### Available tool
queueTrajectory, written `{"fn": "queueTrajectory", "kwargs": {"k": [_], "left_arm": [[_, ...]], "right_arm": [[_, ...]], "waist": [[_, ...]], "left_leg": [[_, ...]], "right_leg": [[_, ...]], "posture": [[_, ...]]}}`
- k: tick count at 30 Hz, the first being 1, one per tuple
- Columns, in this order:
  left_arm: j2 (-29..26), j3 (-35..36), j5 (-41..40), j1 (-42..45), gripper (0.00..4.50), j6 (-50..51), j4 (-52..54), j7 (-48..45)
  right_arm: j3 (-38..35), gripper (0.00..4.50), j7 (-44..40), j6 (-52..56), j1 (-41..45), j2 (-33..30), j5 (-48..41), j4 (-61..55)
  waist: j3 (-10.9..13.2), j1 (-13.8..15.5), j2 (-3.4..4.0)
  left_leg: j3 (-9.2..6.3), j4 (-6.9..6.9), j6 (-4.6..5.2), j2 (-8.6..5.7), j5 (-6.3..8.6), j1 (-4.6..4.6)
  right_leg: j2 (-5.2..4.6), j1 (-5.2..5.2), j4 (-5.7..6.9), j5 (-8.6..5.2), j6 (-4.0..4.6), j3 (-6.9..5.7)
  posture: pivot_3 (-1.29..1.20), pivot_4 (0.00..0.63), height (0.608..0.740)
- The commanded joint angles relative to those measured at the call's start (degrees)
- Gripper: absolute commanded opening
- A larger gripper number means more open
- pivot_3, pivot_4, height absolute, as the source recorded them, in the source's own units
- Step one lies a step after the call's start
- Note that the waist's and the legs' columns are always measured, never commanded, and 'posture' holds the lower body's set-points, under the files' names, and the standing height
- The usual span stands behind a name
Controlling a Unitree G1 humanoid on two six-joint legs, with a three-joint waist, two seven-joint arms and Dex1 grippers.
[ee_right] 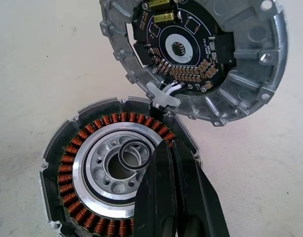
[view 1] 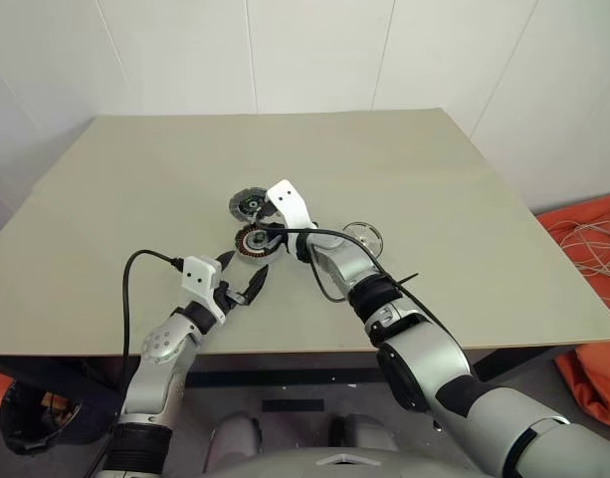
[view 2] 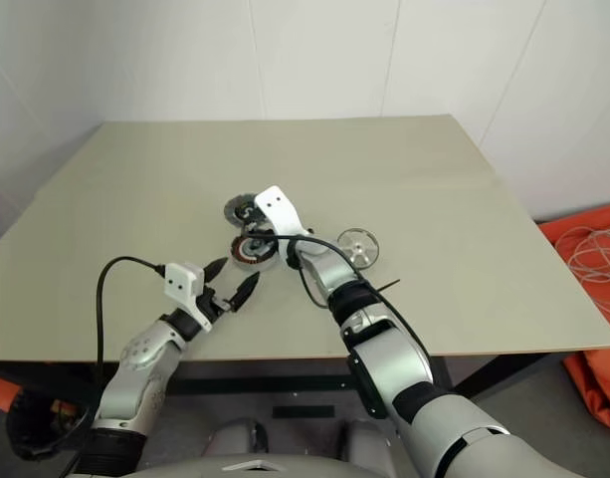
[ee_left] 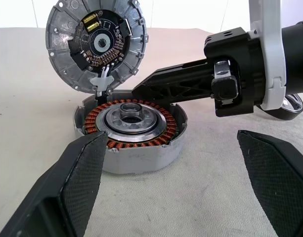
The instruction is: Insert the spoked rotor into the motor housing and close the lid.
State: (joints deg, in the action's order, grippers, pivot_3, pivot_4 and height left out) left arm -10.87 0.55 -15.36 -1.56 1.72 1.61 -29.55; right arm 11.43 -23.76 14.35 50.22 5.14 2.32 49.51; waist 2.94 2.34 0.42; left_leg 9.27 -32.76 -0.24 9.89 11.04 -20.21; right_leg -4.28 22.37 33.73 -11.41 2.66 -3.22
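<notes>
Right gripper (ee_right: 173, 197), jaws pressed shut on nothing, hovers over the round copper-wound motor housing (ee_left: 130, 129). The shiny silver spoked rotor (view 1: 363, 238) sits on the table just right of it. Its grey finned lid (ee_left: 97, 45) stands open behind. Left gripper (view 1: 243, 275) waits open nearby. Risk: the closed fingertips nudge the housing or scrape its windings.

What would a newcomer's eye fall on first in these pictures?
Probably the open motor housing near the middle of the table, its ring of copper windings bright around a silver hub. Its lid is tipped up behind it, circuit board showing. The right gripper, fingers shut, reaches over the windings, while the spoked rotor lies apart beside that arm.
</notes>
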Motion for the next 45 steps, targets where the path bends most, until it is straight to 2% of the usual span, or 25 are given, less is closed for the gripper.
{"fn": "queueTrajectory", "kwargs": {"k": [1, 13, 29, 45], "left_arm": [[-0.21, 0.78, -0.63, 0.93, 4.50, -1.46, 0.48, -0.26], [0.46, -0.20, -0.26, 1.35, 4.50, -2.36, -0.80, -0.57], [0.44, -0.78, -0.54, 2.98, 4.50, -1.34, -1.06, -0.61], [0.02, -0.87, -0.90, 2.22, 4.50, 0.89, 2.28, -0.10]], "right_arm": [[-0.49, 0.03, -0.43, -1.67, 2.40, 0.27, 0.14, -0.09], [0.83, 0.03, -4.05, -0.39, -0.67, -1.03, 0.37, -3.87], [4.03, 0.03, -10.52, 5.01, -8.51, -4.06, 0.21, -17.84], [0.97, 0.03, -4.08, 2.37, -5.79, -3.05, 0.43, -15.11]], "waist": [[0.00, 0.00, 0.00], [0.00, 0.04, 0.00], [0.00, 0.13, -0.02], [0.00, 0.07, -0.02]], "left_leg": [[0.00, 0.00, 0.00, 0.00, 0.00, 0.00], [0.00, 0.00, 0.00, 0.00, 0.00, 0.00], [0.01, 0.00, 0.00, 0.00, 0.00, 0.02], [0.01, 0.00, 0.00, 0.00, 0.00, 0.01]], "right_leg": [[0.00, 0.00, 0.00, 0.00, 0.00, 0.00], [0.00, 0.00, 0.01, 0.01, 0.02, 0.00], [0.00, -0.03, 0.00, 0.00, 0.01, 0.00], [0.00, -0.01, 0.00, 0.00, 0.00, 0.00]], "posture": [[0.00, 0.000, 0.740], [0.00, 0.000, 0.740], [0.00, 0.000, 0.740], [0.00, 0.000, 0.740]]}}
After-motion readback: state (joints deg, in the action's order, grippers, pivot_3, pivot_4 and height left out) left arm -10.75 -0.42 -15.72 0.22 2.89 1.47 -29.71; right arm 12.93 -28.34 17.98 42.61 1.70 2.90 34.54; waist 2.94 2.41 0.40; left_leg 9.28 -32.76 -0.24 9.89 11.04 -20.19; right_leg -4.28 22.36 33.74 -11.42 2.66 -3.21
